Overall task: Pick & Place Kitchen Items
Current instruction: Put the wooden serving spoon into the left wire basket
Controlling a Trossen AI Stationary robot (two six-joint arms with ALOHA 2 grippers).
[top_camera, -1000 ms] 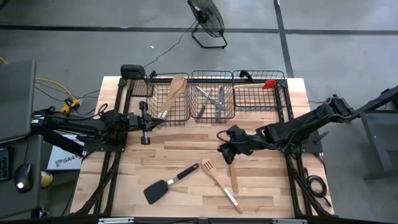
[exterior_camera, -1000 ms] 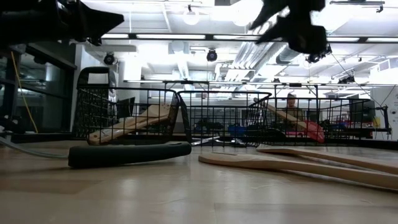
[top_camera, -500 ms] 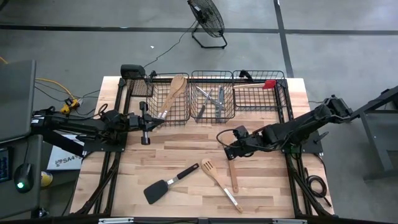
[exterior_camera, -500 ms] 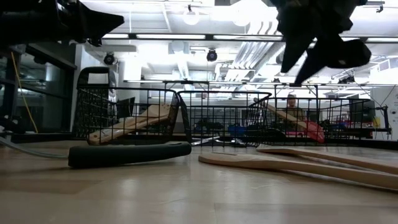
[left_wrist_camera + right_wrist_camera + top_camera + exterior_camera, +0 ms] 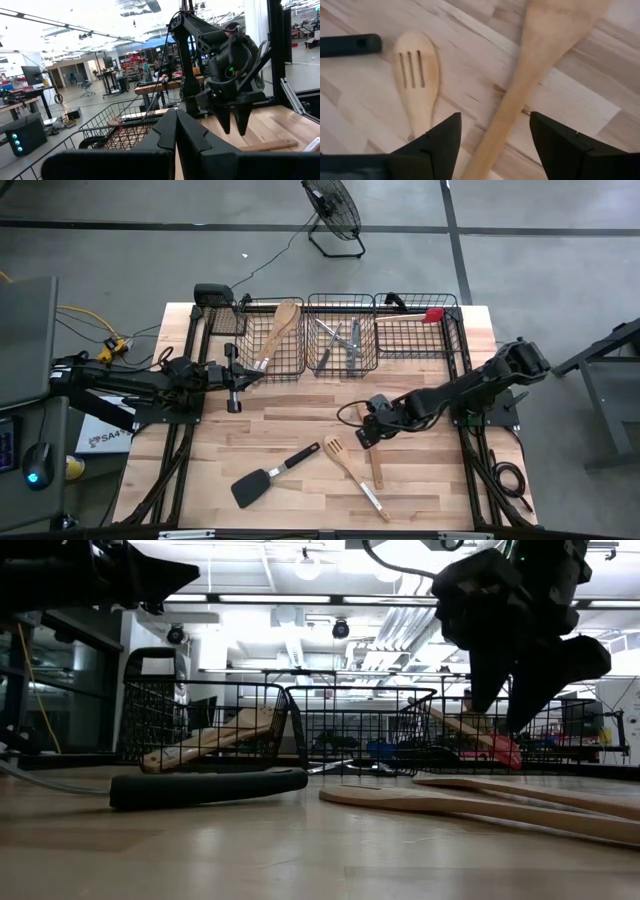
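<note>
Seen from above: right pincer lowered over a pale wooden spoon lying flat on the bare desk, right of centre. Fingers about half open, one to each side of the handle, nothing gripped yet. Spoon's long axis running roughly from the near edge of the desk toward the wire baskets, bowl end pointing toward the baskets and lying under the pincer, handle tip toward the near edge. Just beside it, a wooden slotted turner set at a slant, slotted head near the spoon's handle; a black turner farther left. Likely trouble, judged from this: closing on the slim, flat handle so low to the wood could scrape fingertips on the desk or pinch too shallow, letting the spoon swing or slip on lifting; a finger coming down off-line could nudge the slotted turner lying close by, or roll the spoon aside. Left pincer closed, empty, parked at the left side of the desk near the first basket
</note>
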